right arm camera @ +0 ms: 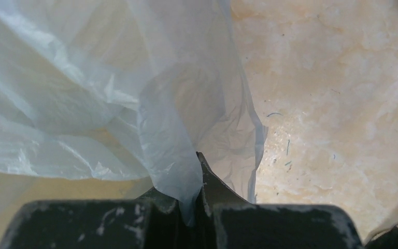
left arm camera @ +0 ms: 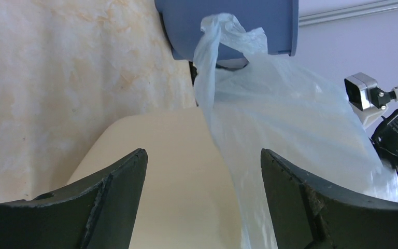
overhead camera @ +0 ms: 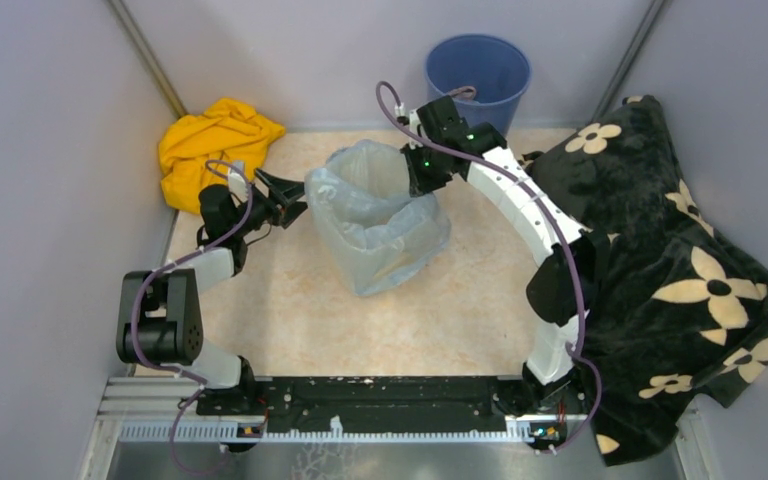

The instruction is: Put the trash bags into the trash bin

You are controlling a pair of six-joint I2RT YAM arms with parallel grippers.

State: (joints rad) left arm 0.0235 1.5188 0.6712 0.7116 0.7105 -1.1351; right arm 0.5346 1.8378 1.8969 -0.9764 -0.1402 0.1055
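A pale-blue translucent trash bag (overhead camera: 380, 215) is draped over the cream trash bin (left arm camera: 176, 171) in the middle of the floor, covering most of it. In the left wrist view the trash bag (left arm camera: 285, 119) hangs down the bin's right part, while the bin's left wall is bare. My left gripper (overhead camera: 295, 200) stands open just left of the bin, its jaws (left arm camera: 203, 153) wide apart and pointed at the bare wall and the bag's edge. My right gripper (overhead camera: 422, 175) is at the bin's far right rim, shut (right arm camera: 199, 155) on a fold of the trash bag (right arm camera: 171, 129).
A round blue bucket (overhead camera: 477, 68) stands at the back wall behind the bin. A yellow cloth (overhead camera: 215, 145) lies crumpled at the back left corner. A black blanket with cream flowers (overhead camera: 660, 260) covers the right side beside the right arm.
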